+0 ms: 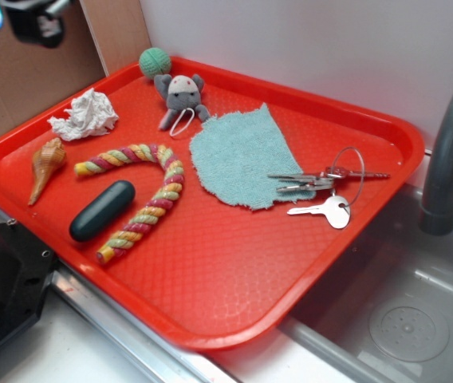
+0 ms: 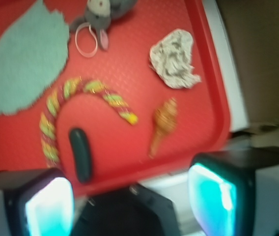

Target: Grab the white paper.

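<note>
The white paper is a crumpled wad lying near the far left rim of the red tray. The wrist view, which is blurred, shows the paper at upper right, close to the tray's edge. My gripper hangs high above the tray's near-left side, well away from the paper. Its two glowing fingers stand wide apart with nothing between them. In the exterior view only a blurred part of the gripper shows at the top left corner.
On the tray lie a grey plush mouse, a green yarn ball, a teal knitted cloth, keys, a striped rope, a dark capsule and a shell. A sink with a faucet is at right.
</note>
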You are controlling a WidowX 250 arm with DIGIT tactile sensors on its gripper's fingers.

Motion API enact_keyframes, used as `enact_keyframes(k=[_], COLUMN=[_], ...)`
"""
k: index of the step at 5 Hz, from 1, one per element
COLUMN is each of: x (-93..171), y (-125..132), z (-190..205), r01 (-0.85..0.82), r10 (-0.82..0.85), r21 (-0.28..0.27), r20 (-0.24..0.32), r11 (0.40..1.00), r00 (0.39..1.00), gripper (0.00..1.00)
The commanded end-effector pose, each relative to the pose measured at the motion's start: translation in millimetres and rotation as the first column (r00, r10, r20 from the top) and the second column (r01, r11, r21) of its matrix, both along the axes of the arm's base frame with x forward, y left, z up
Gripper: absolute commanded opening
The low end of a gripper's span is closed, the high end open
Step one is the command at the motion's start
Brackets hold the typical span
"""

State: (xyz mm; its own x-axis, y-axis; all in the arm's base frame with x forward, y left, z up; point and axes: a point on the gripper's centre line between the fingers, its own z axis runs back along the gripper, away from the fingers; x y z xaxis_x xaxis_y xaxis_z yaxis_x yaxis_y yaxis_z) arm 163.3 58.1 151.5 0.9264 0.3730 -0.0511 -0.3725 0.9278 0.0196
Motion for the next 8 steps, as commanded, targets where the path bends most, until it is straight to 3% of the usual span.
enact_keyframes(k=[1, 4, 5, 6, 7, 8], x=[34, 34, 49, 54, 53, 53], y=[62, 62, 71, 80, 93, 96], z=[-59, -59, -67, -79, -97, -111], r01=[-0.498, -0.498, -0.500, -0.503, -0.539, -0.544], r10=[0.494, 0.494, 0.497, 0.490, 0.524, 0.535], r21=[0.008, 0.008, -0.048, 0.005, 0.046, 0.052], r20=[0.103, 0.103, 0.218, 0.222, 0.177, 0.131], r11=[0.867, 0.867, 0.865, 0.864, 0.841, 0.837], r00=[0.863, 0.863, 0.840, 0.843, 0.833, 0.835], gripper=[1.00, 1.00, 1.00, 1.00, 1.00, 1.00])
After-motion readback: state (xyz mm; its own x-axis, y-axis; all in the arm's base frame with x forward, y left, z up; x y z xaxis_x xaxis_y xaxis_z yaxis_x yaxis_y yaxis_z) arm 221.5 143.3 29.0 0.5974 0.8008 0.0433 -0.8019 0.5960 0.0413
